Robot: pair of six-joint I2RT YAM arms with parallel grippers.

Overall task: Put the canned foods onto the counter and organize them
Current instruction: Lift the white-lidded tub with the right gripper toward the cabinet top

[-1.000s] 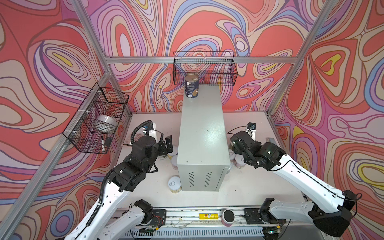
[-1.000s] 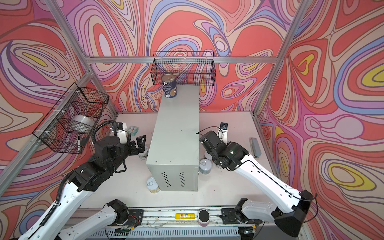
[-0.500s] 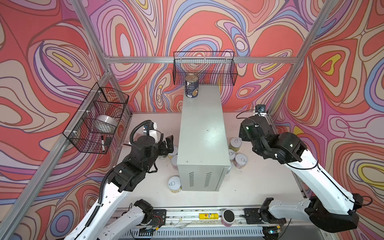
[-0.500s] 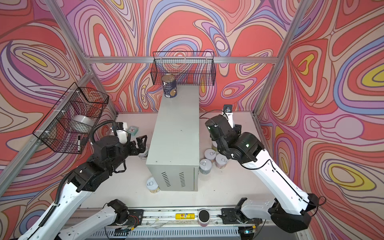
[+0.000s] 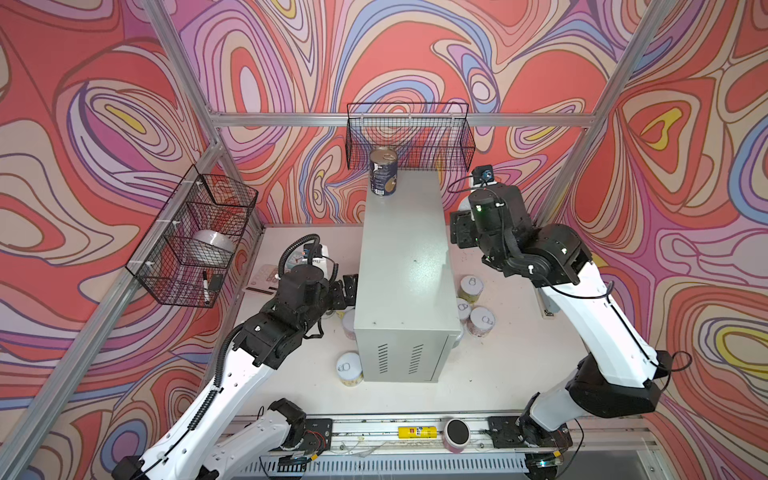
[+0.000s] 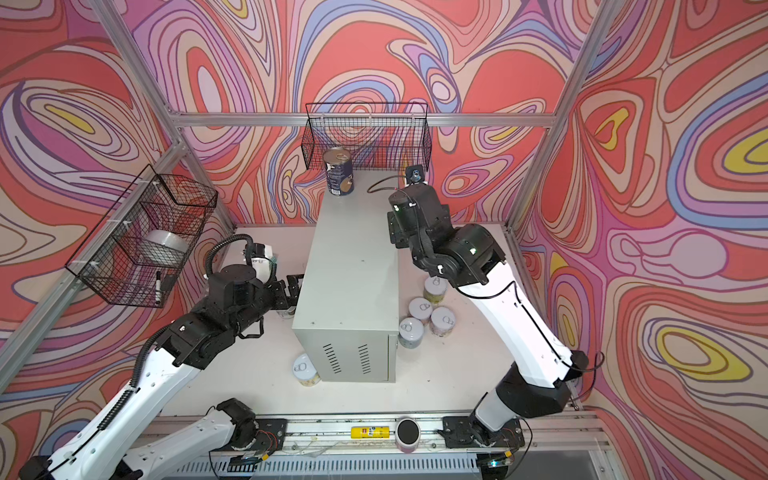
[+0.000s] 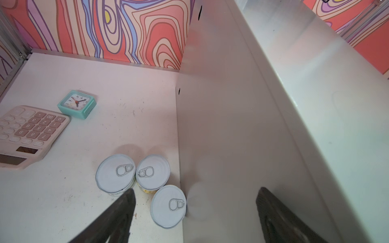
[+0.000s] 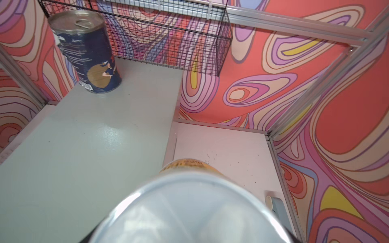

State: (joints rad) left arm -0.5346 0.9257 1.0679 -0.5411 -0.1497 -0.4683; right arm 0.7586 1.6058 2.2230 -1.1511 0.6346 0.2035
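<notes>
The left gripper (image 7: pixel 195 190) hangs low beside the counter (image 5: pixel 399 270), its jaws wide apart and gripping nothing. A short can (image 7: pixel 168 206) sits on the white table (image 7: pixel 117 105) below the gap between these jaws, right at the counter's side wall. It lies nearer the outer finger (image 7: pixel 124 206). The inner finger (image 7: pixel 273 212) shows against the counter's wall. A 2nd can (image 7: pixel 115 173) and a 3rd can (image 7: pixel 152 171) stand just ahead of the outer finger's tip, touching each other.

The right gripper (image 5: pixel 461 226) is raised level with the counter's top, just off its long edge. Its jaws hold an orange-labelled can (image 8: pixel 189 210) tilted. The can hides the fingers in the wrist view. Ahead of these jaws, across the glossy top, a dark-blue tin (image 8: pixel 88 52) stands upright at the far end, in front of a wire basket (image 8: pixel 168 31). Well below these jaws, a cluster of 4 short cans (image 6: pixel 420 311) stands on the table beside the counter.
</notes>
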